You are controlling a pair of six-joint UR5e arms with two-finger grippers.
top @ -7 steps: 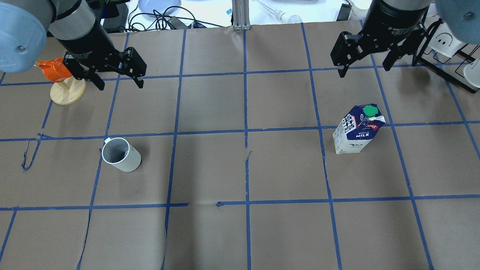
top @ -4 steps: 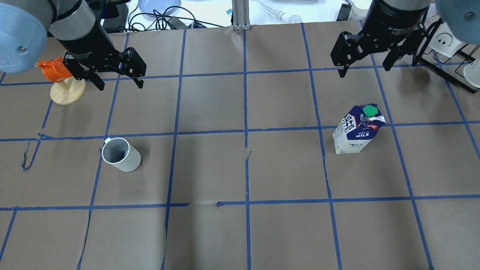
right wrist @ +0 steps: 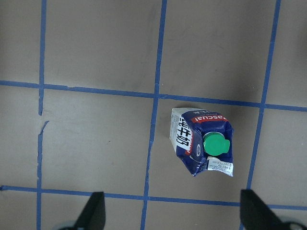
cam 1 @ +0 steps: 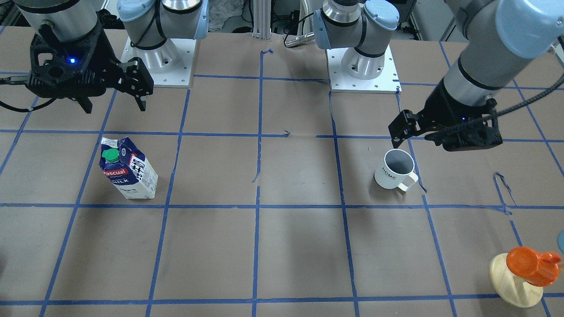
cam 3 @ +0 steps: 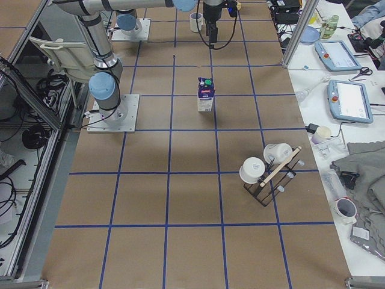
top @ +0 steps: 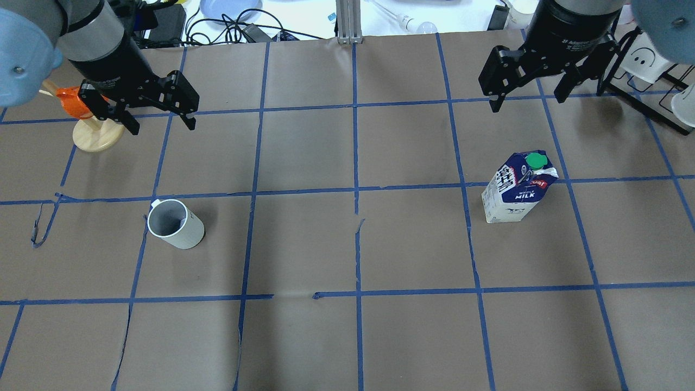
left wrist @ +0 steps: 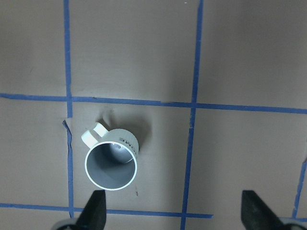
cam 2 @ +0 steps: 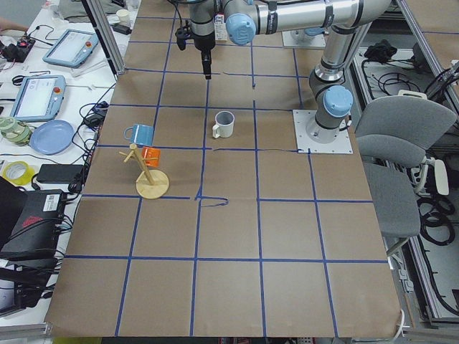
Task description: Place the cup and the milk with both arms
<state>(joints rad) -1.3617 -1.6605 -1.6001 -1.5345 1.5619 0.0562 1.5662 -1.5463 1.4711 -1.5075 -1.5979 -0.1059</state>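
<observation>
Left hand (top: 162, 126) spread wide, empty, 12 o'clock of cup (top: 176, 224); right hand (top: 525, 103) likewise, 12 o'clock of milk (top: 517, 187).

The bench (top: 412, 244) is covered in brown paper, squared off by blue tape lines (top: 355, 136). Two things stand upright on it, well apart: a white ceramic mug with a dark grey inside (top: 176, 224) on its left half, and a dark-blue and white gable-top milk carton (top: 518, 187) on its right. At the far corners are a round-based wooden peg stand (top: 98, 134) and a black wire cup rack (cam 3: 267, 180).
</observation>
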